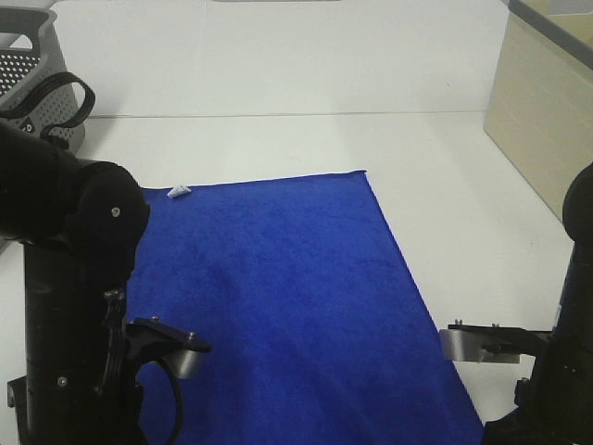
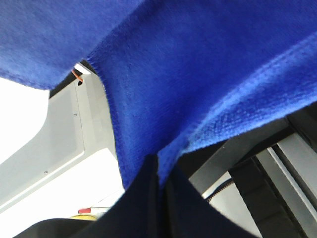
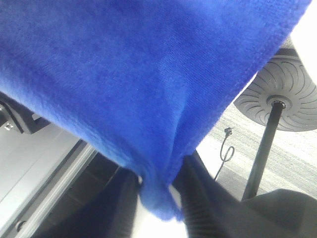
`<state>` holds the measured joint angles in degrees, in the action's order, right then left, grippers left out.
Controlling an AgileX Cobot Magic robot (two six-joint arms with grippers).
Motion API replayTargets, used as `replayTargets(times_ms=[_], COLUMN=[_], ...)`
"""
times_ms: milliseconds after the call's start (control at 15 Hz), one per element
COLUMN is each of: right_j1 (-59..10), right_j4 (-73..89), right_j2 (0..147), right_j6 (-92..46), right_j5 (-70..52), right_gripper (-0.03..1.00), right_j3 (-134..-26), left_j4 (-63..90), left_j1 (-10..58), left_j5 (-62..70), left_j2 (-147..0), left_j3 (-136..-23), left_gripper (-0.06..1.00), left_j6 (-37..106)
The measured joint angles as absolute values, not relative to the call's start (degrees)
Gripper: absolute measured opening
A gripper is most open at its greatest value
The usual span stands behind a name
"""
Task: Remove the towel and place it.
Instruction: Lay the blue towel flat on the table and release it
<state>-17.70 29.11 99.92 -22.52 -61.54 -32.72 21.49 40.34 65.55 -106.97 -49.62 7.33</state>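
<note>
The royal-blue towel [image 1: 287,297] lies spread flat on the white table [image 1: 278,139], with its small white tag [image 1: 178,192] at the far left corner. Its near edge runs out of the high view, where neither gripper shows. In the left wrist view my left gripper [image 2: 161,163] is shut on a fold of the towel [image 2: 198,79], which drapes away from the black fingers. In the right wrist view a corner of the towel [image 3: 148,89] hangs between the fingers of my right gripper [image 3: 161,171]. Those jaws stand apart, with slim gaps on both sides of the cloth.
A grey perforated basket [image 1: 28,69] with a grey handle stands at the far left corner. A pale wooden cabinet [image 1: 547,102] borders the table on the right. My left arm [image 1: 74,278] and right arm [image 1: 556,371] flank the towel's near end. A round stand base [image 3: 280,96] sits on the floor below.
</note>
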Motion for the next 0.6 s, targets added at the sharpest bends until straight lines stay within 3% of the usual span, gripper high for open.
replayTargets(times_ms=[133, 200, 267, 333, 400, 467, 600], right_j1=[-17.7, -17.7, -17.7, -17.7, -17.7, -17.7, -17.7], right_j4=[30.9, 32.2, 32.5, 32.5, 32.5, 32.5, 32.5], right_j2=[99.9, 99.9, 99.9, 99.9, 99.9, 99.9, 99.9], right_j6=[-22.5, -22.5, -22.5, -22.5, -22.5, -22.5, -22.5], right_j5=[-61.5, -61.5, -61.5, -61.5, -61.5, -61.5, -61.6], right_gripper=[0.44, 0.55, 0.60, 0.63, 0.66, 0.67, 0.68], right_j3=[-32.7, -32.7, -32.7, -32.7, -32.7, -32.7, -32.7], left_j4=[22.9, 24.2, 24.4, 24.5, 24.5, 24.5, 24.5], left_j1=[40.8, 42.2, 43.1, 43.6, 44.3, 44.5, 44.5], left_j5=[65.5, 65.4, 65.4, 65.4, 65.4, 65.5, 65.8], left_j2=[-107.0, -107.0, -107.0, -107.0, -107.0, -107.0, -107.0], left_j3=[-49.6, -49.6, -49.6, -49.6, -49.6, -49.6, -49.6], left_gripper=[0.03, 0.10, 0.27, 0.35, 0.57, 0.68, 0.74], left_j6=[7.3, 7.3, 7.3, 7.0, 6.1, 6.0, 5.8])
